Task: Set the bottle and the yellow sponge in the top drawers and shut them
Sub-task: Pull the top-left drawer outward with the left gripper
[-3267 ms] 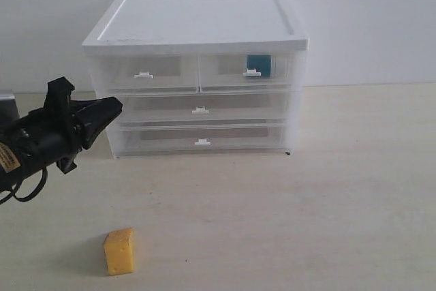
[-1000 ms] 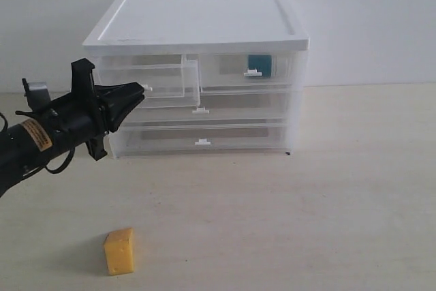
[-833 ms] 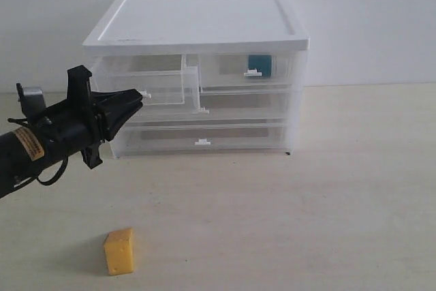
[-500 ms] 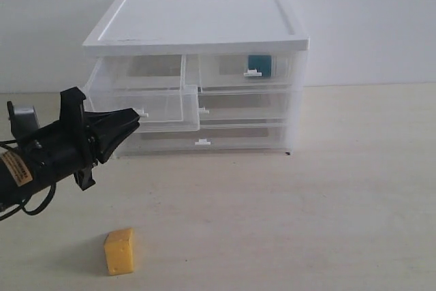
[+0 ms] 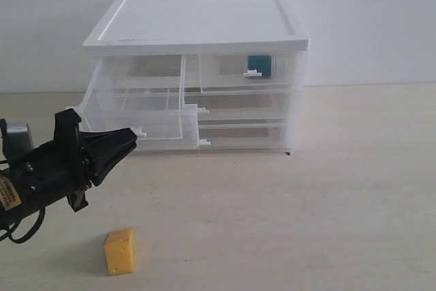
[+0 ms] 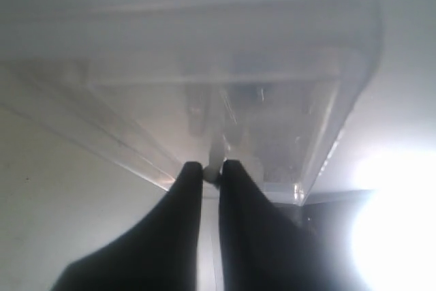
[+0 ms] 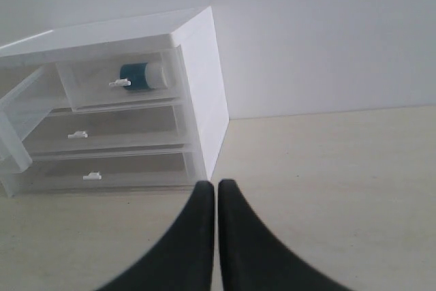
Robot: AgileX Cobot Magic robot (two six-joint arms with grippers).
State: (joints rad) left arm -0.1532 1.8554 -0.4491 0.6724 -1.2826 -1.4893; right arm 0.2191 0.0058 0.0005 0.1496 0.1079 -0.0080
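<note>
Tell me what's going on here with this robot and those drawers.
The left claw grips the handle of the top left drawer, which hangs open and tilts downward. The bottle lies in the closed top right drawer. The yellow sponge sits on the table, untouched. The right claw is shut and empty, away from the cabinet.
</note>
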